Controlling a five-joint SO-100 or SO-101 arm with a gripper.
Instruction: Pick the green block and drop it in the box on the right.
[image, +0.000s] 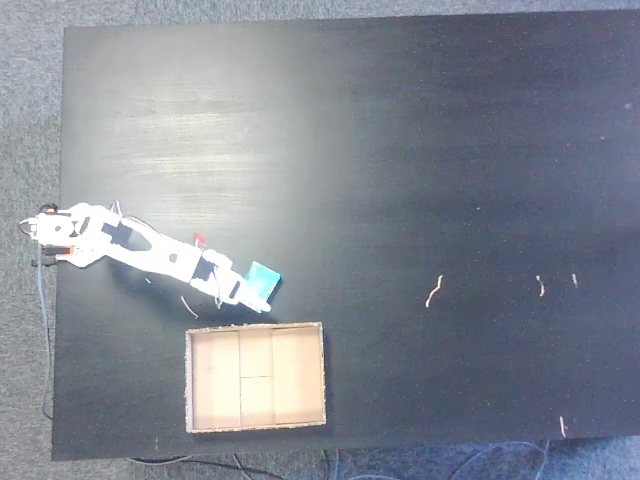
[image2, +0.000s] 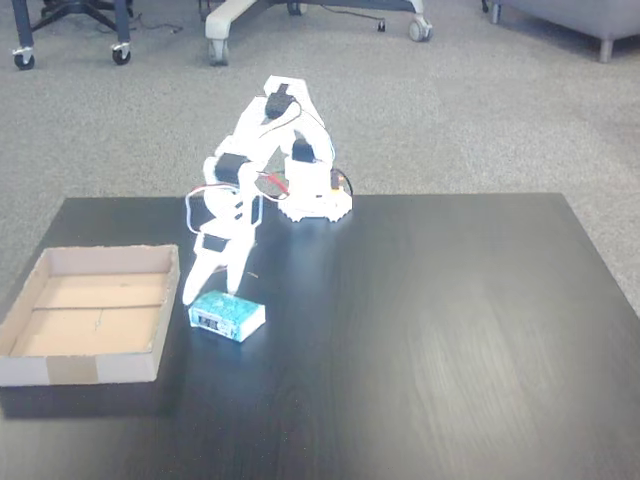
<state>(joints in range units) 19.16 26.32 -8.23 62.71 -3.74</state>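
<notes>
Left of centre in a fixed view, the gripper (image2: 212, 292) is just behind the green block (image2: 227, 316), fingers spread; it should be centring before squeezing.

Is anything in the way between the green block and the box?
Nothing visible. The block sits on bare table beside the box, at the gripper. Only the box's low wall lies between them.
</notes>
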